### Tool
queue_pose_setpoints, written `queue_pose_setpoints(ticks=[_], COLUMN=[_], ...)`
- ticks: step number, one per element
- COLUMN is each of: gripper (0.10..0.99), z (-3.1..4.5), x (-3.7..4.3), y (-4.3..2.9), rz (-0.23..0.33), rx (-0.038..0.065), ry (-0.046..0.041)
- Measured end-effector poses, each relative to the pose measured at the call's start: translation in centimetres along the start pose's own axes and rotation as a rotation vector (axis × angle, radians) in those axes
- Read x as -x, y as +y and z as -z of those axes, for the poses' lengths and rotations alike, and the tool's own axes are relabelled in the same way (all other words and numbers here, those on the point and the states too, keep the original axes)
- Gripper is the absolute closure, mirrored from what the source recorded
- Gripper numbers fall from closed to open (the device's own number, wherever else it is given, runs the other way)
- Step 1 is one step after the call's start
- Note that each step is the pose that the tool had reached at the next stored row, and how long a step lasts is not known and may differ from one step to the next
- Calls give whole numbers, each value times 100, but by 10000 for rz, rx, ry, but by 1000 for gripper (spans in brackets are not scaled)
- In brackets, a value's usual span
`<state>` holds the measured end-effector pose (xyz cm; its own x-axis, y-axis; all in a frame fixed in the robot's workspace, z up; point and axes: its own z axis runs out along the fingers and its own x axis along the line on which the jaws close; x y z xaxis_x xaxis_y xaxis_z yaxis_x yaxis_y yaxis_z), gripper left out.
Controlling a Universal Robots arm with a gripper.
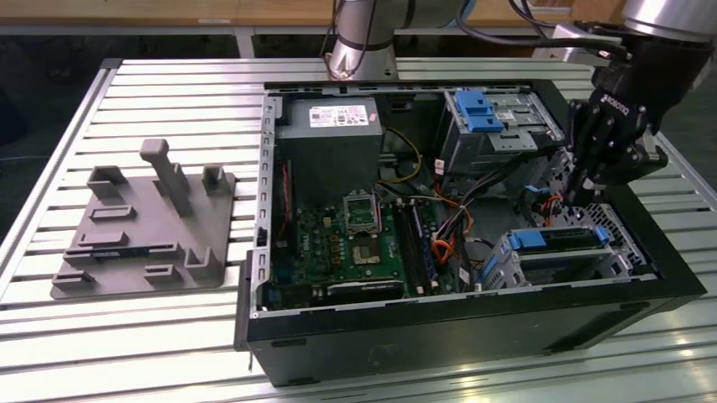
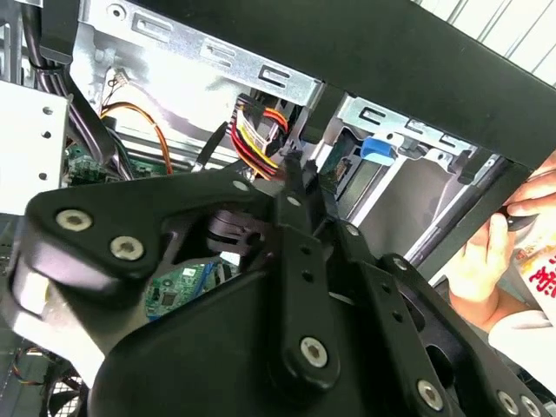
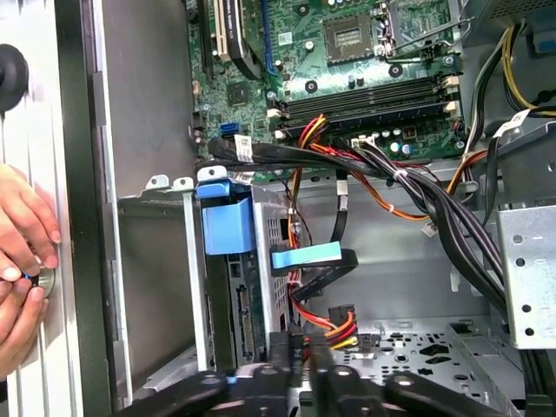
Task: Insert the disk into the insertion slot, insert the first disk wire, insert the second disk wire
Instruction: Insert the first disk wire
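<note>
The disk, framed in blue, sits inside the insertion slot, the silver cage at the case's near corner on the exterior view's right. In the first wrist view the disk's blue caddy tab stands at the cage mouth. My gripper reaches down into the case just behind the disk. Its fingers are closing on the connector of a red, yellow and black disk wire. The second wrist view shows the same wire at the fingertips. A black flat wire with a blue tab hangs beside the disk.
The open black computer case holds a green motherboard, a power supply and a taller grey cage with a blue latch. A grey fixture lies on the slatted table. A person's hand rests outside the case wall.
</note>
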<state>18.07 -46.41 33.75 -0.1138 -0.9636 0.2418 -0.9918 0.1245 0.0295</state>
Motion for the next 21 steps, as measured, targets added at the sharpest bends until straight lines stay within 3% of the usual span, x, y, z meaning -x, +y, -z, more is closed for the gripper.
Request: queue_pose_setpoints(ticks=[2,12,16,19,21], gripper=[918,918,918,918,918], z=[-4,-5,-3,-5,-7], x=[-4,-7,-2,-11,-16], y=[-1,-3,-42,-37,-23], rz=[1,1,128,173,228], rx=[1,1,297,336,323], ry=[-5,-3,-9,-302,-349])
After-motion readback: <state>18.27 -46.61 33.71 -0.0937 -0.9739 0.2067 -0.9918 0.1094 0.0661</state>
